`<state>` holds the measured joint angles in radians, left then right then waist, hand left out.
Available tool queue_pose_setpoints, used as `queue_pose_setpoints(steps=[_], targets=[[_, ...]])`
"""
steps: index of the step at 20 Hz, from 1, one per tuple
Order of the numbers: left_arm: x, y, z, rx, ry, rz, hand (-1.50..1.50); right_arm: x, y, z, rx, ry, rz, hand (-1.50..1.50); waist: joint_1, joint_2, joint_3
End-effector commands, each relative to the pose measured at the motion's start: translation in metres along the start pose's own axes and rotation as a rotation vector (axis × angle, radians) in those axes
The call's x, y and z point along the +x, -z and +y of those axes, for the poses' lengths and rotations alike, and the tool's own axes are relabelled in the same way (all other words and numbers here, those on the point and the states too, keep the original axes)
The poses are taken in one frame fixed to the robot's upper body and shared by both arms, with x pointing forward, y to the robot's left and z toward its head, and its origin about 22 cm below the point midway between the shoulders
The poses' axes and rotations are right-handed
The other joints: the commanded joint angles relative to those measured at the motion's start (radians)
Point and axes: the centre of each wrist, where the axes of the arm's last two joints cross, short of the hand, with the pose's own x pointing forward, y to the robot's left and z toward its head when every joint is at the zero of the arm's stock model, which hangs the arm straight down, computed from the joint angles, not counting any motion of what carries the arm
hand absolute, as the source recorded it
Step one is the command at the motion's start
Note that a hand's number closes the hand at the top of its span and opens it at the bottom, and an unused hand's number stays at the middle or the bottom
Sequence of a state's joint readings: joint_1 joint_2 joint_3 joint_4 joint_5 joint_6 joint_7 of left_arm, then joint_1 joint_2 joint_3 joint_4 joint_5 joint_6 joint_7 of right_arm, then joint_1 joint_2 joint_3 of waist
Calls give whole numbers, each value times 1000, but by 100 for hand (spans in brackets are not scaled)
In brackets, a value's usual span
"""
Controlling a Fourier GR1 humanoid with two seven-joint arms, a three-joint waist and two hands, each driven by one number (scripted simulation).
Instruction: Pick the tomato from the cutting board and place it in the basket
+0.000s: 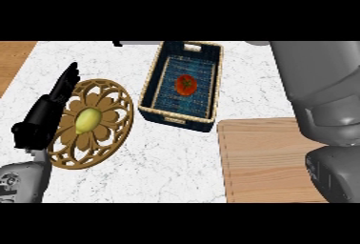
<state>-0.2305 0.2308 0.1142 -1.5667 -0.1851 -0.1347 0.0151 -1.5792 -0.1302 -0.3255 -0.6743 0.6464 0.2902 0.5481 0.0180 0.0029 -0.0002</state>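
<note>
Red tomato (185, 85) already in the basket (150, 90), cutting board (264, 162) bare, left robot hand (44, 116) open, basically done.

The left hand (44, 116) is seen at the view's left edge, black, with its fingers (65, 82) held straight and pointing up and away. It is carried on a grey forearm (25, 181) entering from the lower left corner. At the right edge a large grey arm (327, 95) is seen running from top to bottom; its hand cannot be made out.
</note>
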Motion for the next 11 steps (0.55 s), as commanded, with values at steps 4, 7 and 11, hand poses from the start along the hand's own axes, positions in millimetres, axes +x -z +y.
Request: queue_pose_setpoints(steps=[4,7,11], targets=[[-4,-3,3,-3,-5,-4,0,-42,-2,-43,-301,300,66,-150,-3,3,0],[-2,-8,5,24,-9,-6,0,-73,-10,-83,-380,360,105,-150,-6,0,1],[4,-10,8,-8,-2,-8,0,-119,-19,-112,-494,394,129,-150,-4,0,1]])
